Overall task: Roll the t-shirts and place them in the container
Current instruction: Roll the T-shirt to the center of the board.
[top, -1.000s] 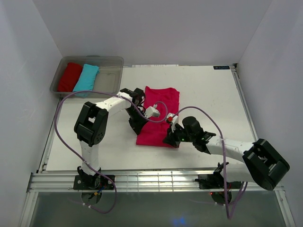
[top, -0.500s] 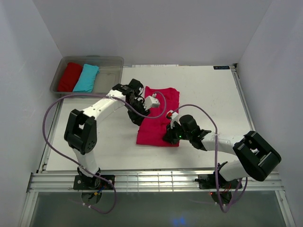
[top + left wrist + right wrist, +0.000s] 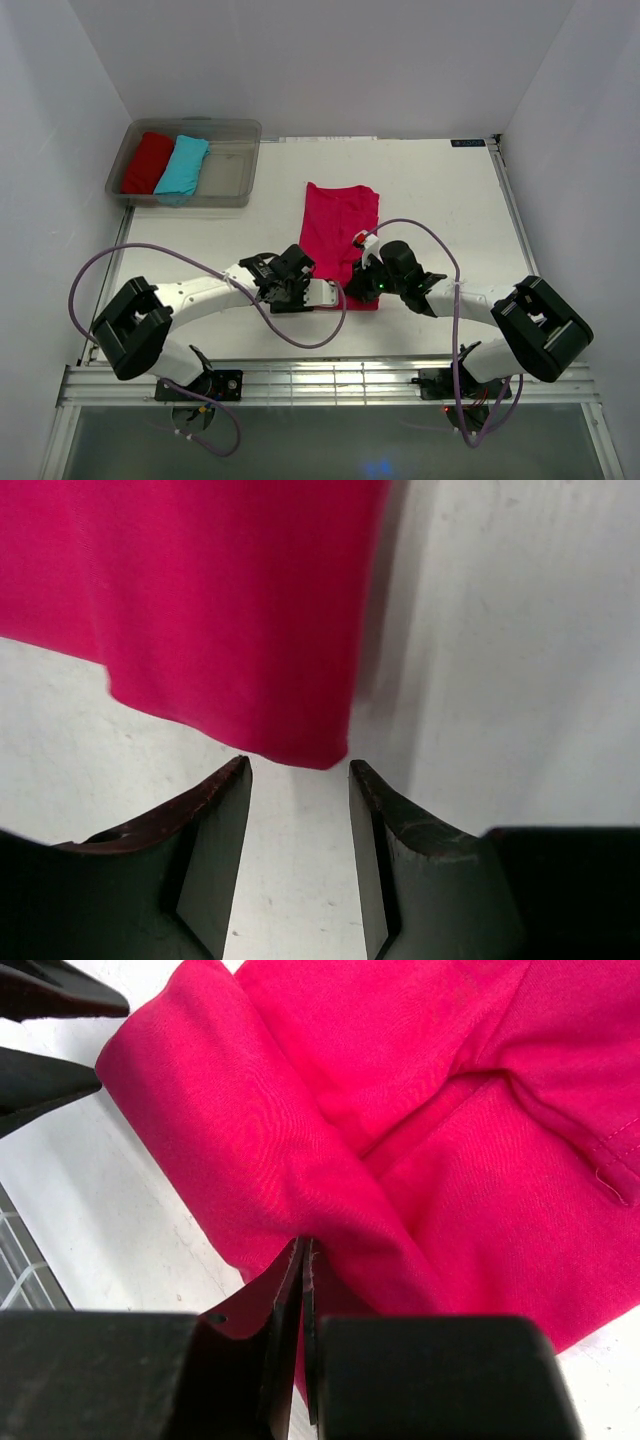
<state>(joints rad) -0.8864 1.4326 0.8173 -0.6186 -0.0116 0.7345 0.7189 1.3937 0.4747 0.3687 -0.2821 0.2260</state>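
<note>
The magenta-pink t-shirt (image 3: pixel 338 230) lies folded into a long strip in the middle of the table. My right gripper (image 3: pixel 358 288) is shut on a raised fold of its near edge, as the right wrist view (image 3: pixel 303 1245) shows, with the shirt (image 3: pixel 420 1090) bunched just ahead. My left gripper (image 3: pixel 338 298) is low at the shirt's near left corner. In the left wrist view it (image 3: pixel 298 765) is open and empty, with the shirt's corner (image 3: pixel 230 600) right at the fingertips. Its fingers (image 3: pixel 45 1000) show at the top left of the right wrist view.
A clear bin (image 3: pixel 228 168) stands at the back left with a red cloth bundle (image 3: pixel 148 162) and a turquoise cloth bundle (image 3: pixel 182 165) in it. Purple cables loop from both arms over the near table. White walls close in the sides.
My left arm has swung from the shirt's left edge down to its near left corner. My right gripper has stayed shut on the near edge.
</note>
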